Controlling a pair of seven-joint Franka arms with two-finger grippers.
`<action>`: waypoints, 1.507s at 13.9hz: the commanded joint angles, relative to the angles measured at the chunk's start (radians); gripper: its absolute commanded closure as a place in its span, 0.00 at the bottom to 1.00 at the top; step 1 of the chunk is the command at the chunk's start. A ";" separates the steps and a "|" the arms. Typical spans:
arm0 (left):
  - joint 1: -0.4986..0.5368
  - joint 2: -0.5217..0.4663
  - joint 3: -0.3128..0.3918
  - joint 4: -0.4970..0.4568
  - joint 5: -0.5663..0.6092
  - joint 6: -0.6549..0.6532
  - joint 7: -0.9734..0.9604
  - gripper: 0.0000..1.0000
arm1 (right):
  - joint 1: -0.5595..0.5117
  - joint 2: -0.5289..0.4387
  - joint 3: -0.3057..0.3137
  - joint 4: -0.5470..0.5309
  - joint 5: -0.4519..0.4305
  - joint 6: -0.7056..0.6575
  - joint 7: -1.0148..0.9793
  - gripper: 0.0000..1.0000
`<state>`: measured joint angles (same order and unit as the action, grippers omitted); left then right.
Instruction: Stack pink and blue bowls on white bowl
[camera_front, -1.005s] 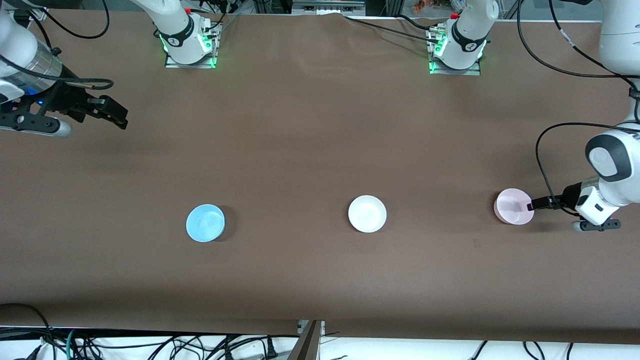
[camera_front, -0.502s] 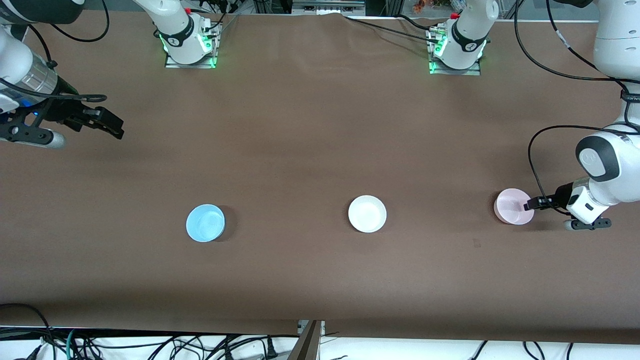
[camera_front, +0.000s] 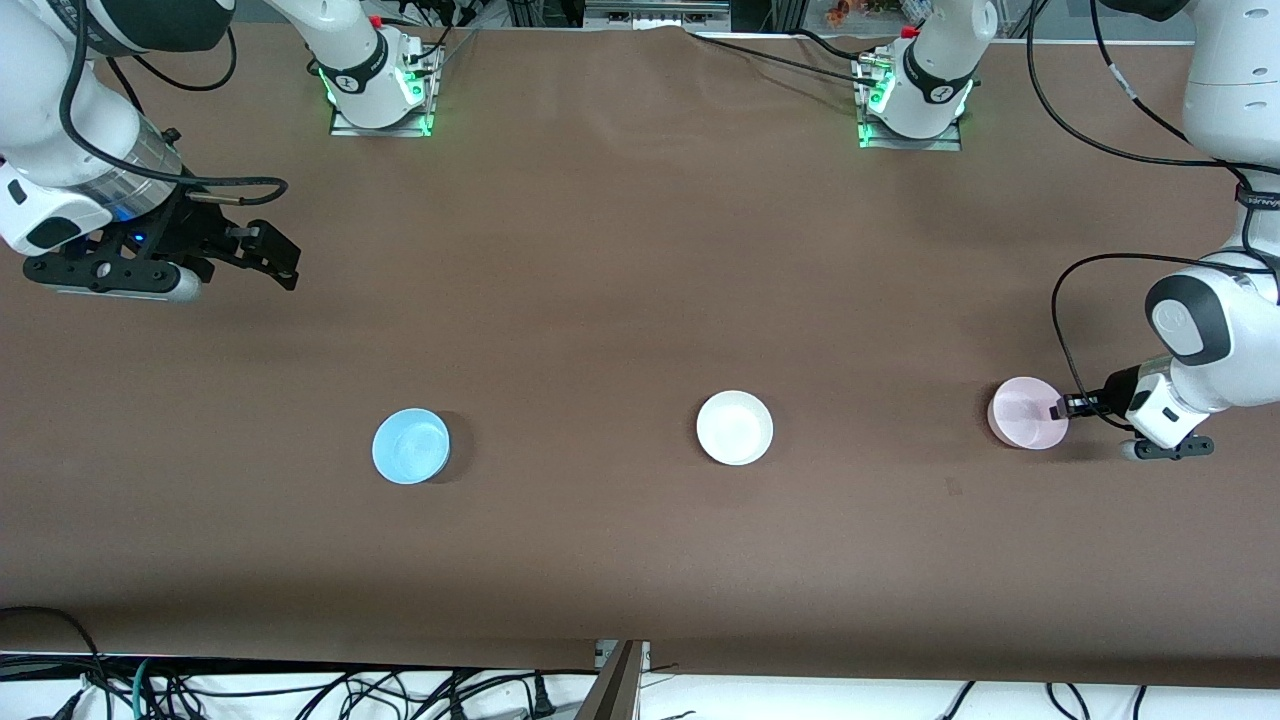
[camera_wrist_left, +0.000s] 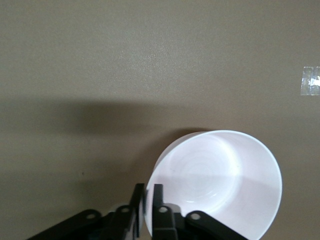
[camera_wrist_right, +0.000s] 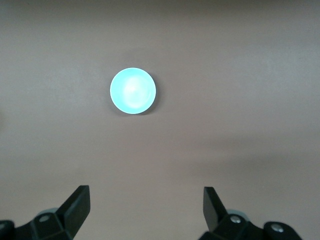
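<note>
The pale pink bowl (camera_front: 1020, 412) sits on the brown table toward the left arm's end. My left gripper (camera_front: 1058, 408) is shut on its rim, one finger inside and one outside; in the left wrist view (camera_wrist_left: 149, 192) the bowl (camera_wrist_left: 215, 175) looks washed out to white. The white bowl (camera_front: 735, 428) sits at mid-table. The light blue bowl (camera_front: 411, 446) sits toward the right arm's end and shows in the right wrist view (camera_wrist_right: 133, 90). My right gripper (camera_front: 280, 262) is open and empty in the air over bare table, well apart from the blue bowl, as the right wrist view (camera_wrist_right: 146, 197) shows.
The three bowls stand in a row with wide gaps between them. The arm bases (camera_front: 378, 85) stand along the table edge farthest from the front camera. A small piece of clear tape (camera_wrist_left: 310, 80) lies on the table near the pink bowl.
My right gripper has moved toward mid-table and a little lower in the front view. My left hand has shifted slightly at the pink bowl's rim. The bowls have not moved.
</note>
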<state>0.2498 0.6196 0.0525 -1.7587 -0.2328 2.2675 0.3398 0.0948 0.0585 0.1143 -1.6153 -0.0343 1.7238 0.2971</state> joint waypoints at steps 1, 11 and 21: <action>-0.007 -0.003 0.004 0.005 -0.036 0.001 0.030 1.00 | -0.004 0.012 -0.001 0.002 -0.001 0.016 0.004 0.00; -0.233 -0.034 -0.081 0.255 -0.152 -0.306 -0.299 1.00 | -0.009 0.001 -0.067 0.027 0.029 -0.020 -0.003 0.00; -0.509 0.045 -0.151 0.257 -0.155 -0.112 -0.513 1.00 | -0.003 0.024 -0.071 0.025 0.045 0.025 -0.004 0.00</action>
<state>-0.2416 0.6487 -0.0841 -1.5183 -0.3662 2.1286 -0.1417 0.0950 0.0837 0.0405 -1.5986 0.0040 1.7580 0.2947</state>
